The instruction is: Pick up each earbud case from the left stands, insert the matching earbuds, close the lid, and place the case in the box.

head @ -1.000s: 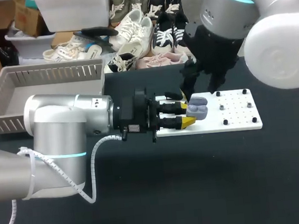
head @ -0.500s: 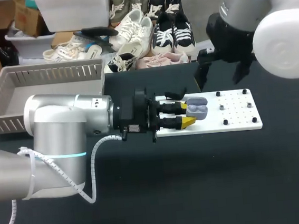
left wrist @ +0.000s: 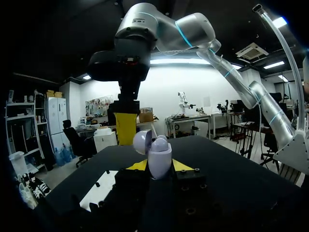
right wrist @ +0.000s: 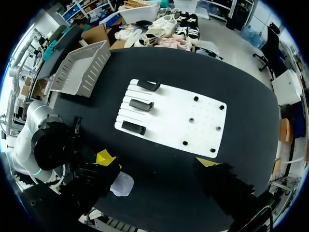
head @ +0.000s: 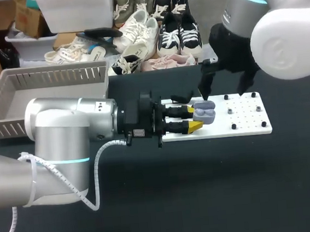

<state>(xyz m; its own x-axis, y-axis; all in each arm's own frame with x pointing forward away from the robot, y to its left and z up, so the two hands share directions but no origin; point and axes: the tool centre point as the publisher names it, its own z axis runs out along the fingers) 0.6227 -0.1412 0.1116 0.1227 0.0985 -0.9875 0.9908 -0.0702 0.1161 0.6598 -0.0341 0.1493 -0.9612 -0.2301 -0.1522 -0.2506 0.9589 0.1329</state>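
Left gripper (head: 193, 118) clamps the pale grey-lilac plastic earbud case (head: 204, 112), lid open, in front of the flat white pegboard (head: 243, 121) mid-table. Right gripper (head: 226, 84) hangs above the board's near edge, fingers spread wide.

Head: above-behind, downward. Right wrist: high overhead, shares board (right wrist: 169, 116). Left wrist: low, level.
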